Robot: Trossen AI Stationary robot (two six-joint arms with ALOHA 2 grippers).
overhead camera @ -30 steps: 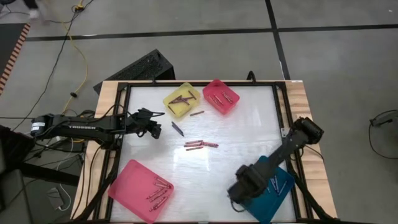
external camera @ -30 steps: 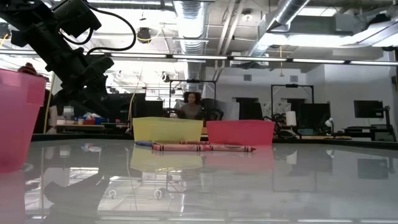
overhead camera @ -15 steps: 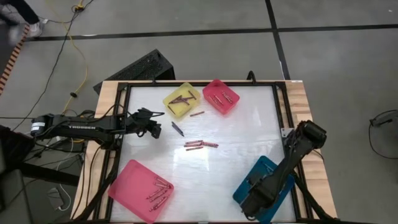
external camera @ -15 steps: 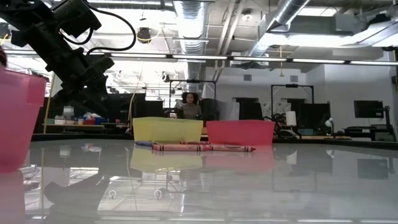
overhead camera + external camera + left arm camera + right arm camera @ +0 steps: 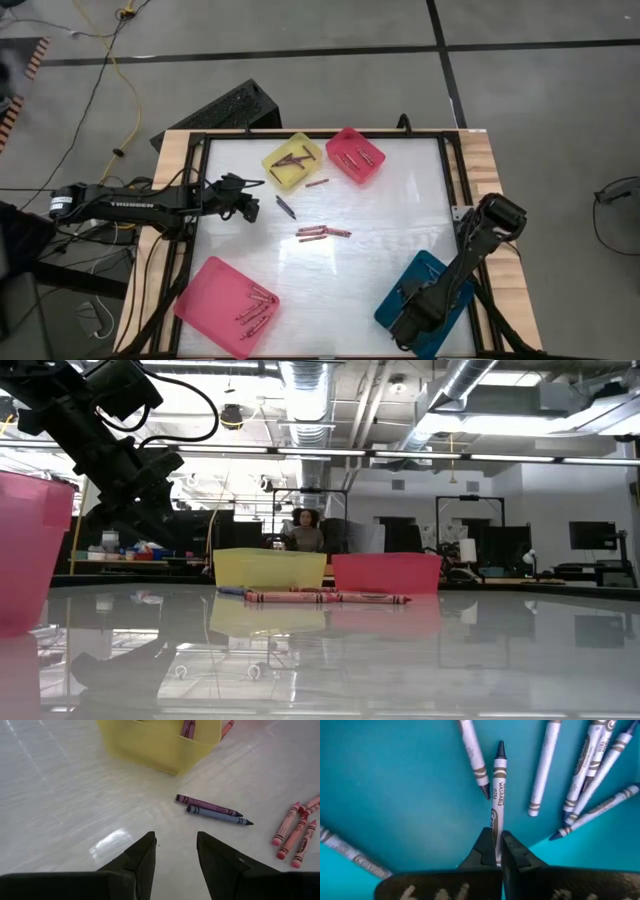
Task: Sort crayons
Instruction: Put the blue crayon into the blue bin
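While clenching one light, stiff, slippery crayon (image 5: pixel 497 785) endwise over teal tray (image 5: pixel 395 795), right gripper (image 5: pixel 495 851); left gripper (image 5: pixel 176 855) hovering released; gripping mid-barrel seeming safer.

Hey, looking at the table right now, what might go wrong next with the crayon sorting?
1. The right hand is shut on a crayon over the teal tray; opening might drop it across the other crayons already there.
2. The left hand is open just short of the purple crayon and blue-grey crayon, which lie close together; a grasp may catch both.
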